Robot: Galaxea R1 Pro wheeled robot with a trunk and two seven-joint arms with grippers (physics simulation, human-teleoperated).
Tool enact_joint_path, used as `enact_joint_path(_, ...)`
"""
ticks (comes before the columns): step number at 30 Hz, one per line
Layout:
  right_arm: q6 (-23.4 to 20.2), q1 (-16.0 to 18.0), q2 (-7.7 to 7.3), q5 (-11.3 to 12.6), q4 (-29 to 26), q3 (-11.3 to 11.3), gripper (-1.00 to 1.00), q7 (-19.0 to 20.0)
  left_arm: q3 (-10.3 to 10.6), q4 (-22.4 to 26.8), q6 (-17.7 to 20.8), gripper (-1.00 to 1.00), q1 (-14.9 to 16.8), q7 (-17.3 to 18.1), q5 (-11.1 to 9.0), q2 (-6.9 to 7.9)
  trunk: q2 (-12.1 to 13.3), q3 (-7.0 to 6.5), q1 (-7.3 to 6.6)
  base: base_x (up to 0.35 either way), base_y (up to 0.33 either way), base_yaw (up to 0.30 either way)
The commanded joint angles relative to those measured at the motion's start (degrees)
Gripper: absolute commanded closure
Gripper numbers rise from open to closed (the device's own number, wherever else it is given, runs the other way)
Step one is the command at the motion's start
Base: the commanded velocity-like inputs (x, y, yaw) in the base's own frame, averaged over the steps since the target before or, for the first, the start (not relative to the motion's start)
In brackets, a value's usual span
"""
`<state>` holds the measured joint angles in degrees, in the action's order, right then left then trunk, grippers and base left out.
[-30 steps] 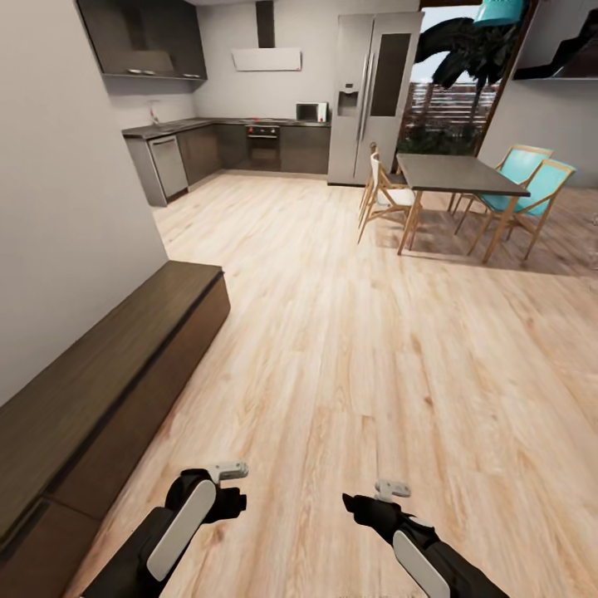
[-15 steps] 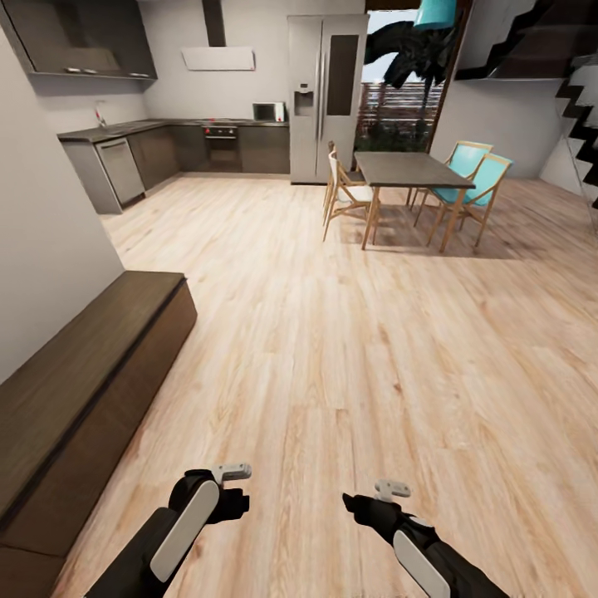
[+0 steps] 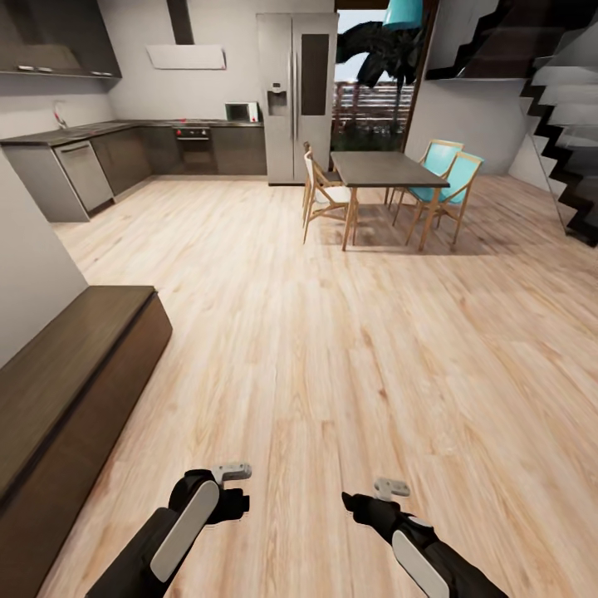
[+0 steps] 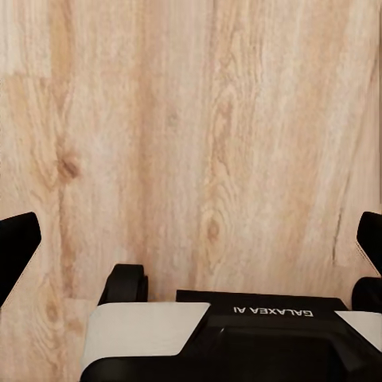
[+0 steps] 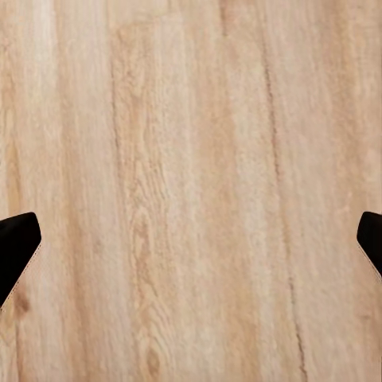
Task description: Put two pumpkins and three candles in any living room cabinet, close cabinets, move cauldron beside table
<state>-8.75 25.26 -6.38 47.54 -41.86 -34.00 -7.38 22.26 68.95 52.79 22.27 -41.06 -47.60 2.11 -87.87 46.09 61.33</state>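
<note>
The long low dark-brown cabinet point(image 3: 75, 374) runs along the left wall in the head view, its fronts closed as far as I can see. My left gripper point(image 3: 236, 488) and right gripper point(image 3: 367, 497) hang low over the bare wood floor to the right of the cabinet. In the left wrist view the left gripper point(image 4: 191, 247) is open with only floor between its dark fingertips point(image 4: 16, 247). The right gripper point(image 5: 191, 247) is open over floor planks too. The pumpkins, candles, cauldron and the low table are out of view.
A dark-topped dining table point(image 3: 378, 170) with wooden and teal chairs point(image 3: 444, 187) stands ahead right. Beyond are a steel fridge point(image 3: 295, 95) and kitchen counters point(image 3: 124, 145). A black staircase point(image 3: 565, 149) rises at the far right. Wide wood floor point(image 3: 332, 332) lies between.
The head view has swung to the right: the cabinet and kitchen slid left in the picture and the staircase came into view. Both arms keep the same pose.
</note>
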Motion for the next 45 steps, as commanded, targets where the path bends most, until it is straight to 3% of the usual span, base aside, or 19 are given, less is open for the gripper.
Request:
enact_joint_path(1,-0.1,0.1,-0.07,0.4,-0.2,-0.3,-1.00,-0.5,0.2,0.1,0.0,-1.00,0.1,-0.6,-0.6,0.06,0.0,0.05,0.03,0.331,0.000,-0.005)
enact_joint_path(24,1.8,0.1,0.05,0.4,0.2,-0.4,-1.00,-1.1,0.0,-1.9,-0.2,-1.00,0.1,-0.3,-0.4,0.15,0.0,0.05,0.03,0.331,0.000,0.000)
enact_joint_path(29,4.7,0.1,0.07,0.5,10.1,-0.2,-1.00,-1.6,-0.3,-3.6,-3.9,-1.00,0.1,-0.2,0.4,0.75,0.0,0.05,0.03,0.325,0.000,0.000)
enact_joint_path(33,5.1,0.4,0.24,0.6,16.6,-0.2,-1.00,-3.8,-0.2,-7.1,-6.3,-1.00,0.1,-0.1,4.7,0.24,0.0,0.05,0.03,0.325,0.000,0.000)
enact_joint_path(36,5.5,0.5,0.29,0.9,17.9,-0.2,-1.00,-6.8,0.0,-11.2,-9.2,-1.00,0.1,0.1,8.1,0.17,0.0,0.05,0.03,0.324,0.000,0.000)
enact_joint_path(37,5.7,0.5,0.32,0.9,18.2,-0.2,-1.00,-7.9,0.0,-14.1,-11.5,-1.00,0.1,0.2,8.9,0.19,0.0,0.05,0.03,0.323,0.000,0.000)
enact_joint_path(39,6.5,0.6,0.43,0.9,18.8,-0.2,-1.00,-9.4,0.1,-22.8,-20.2,-1.00,0.1,0.5,10.0,0.27,0.0,0.05,0.03,0.323,0.000,0.000)
enact_joint_path(40,6.9,0.6,0.43,0.9,18.9,-0.2,-1.00,-9.5,0.1,-24.5,-22.1,-1.00,0.2,0.8,10.1,0.27,0.0,0.05,0.03,0.323,0.000,0.000)
enact_joint_path(41,8.9,0.6,0.42,0.8,19.0,-0.3,-1.00,-9.8,0.1,-28.6,-27.6,-1.00,0.1,2.5,10.6,0.33,0.0,0.05,0.03,0.324,0.000,0.000)
enact_joint_path(42,10.2,0.6,0.41,0.7,19.1,-0.3,-1.00,-9.9,0.1,-30.7,-30.6,-1.00,0.1,4.4,11.0,0.42,0.0,0.05,0.03,0.324,-0.014,0.000)
enact_joint_path(44,11.7,0.6,0.41,0.6,19.1,-0.4,-1.00,-10.0,0.1,-33.4,-33.8,-1.00,0.1,8.3,11.8,0.55,0.0,0.05,0.03,0.324,-0.040,0.000)
enact_joint_path(45,12.7,0.6,0.41,0.6,19.2,-0.4,-1.00,-10.0,0.1,-35.8,-35.9,-1.00,0.1,12.4,12.7,0.64,0.0,0.05,0.03,0.324,-0.067,0.000)
